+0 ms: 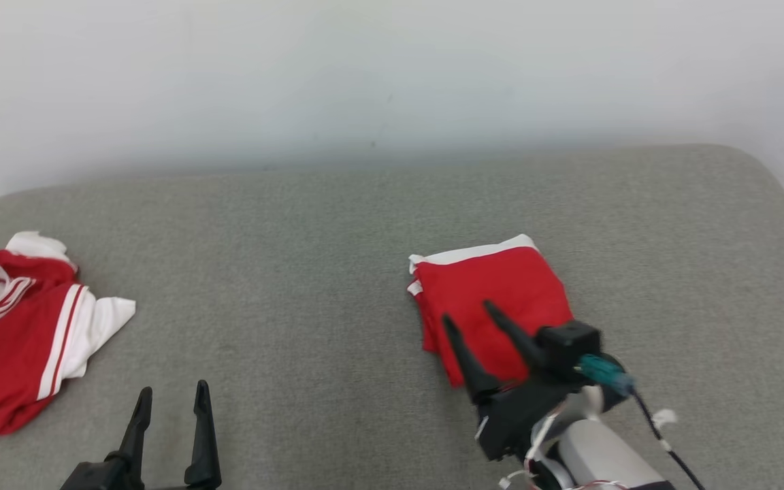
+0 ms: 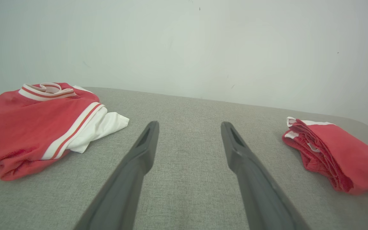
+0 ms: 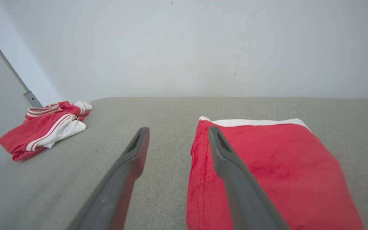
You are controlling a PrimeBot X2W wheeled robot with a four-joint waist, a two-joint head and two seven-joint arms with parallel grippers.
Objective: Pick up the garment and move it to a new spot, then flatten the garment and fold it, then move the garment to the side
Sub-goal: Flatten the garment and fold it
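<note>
One grey cushion holds two garments (folded red garment, crumpled jersey), with two claws (left claw, right claw).

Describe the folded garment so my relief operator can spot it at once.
On the grey padded surface, look right of centre, at the open right hand. The folded garment is a flat red rectangle with a white band along its far edge. Unlike it, the jersey at far left is crumpled, striped white, collar showing.

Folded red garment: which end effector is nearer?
Right. The right end effector is over the folded red garment; the left end effector sits far to its left.
</note>
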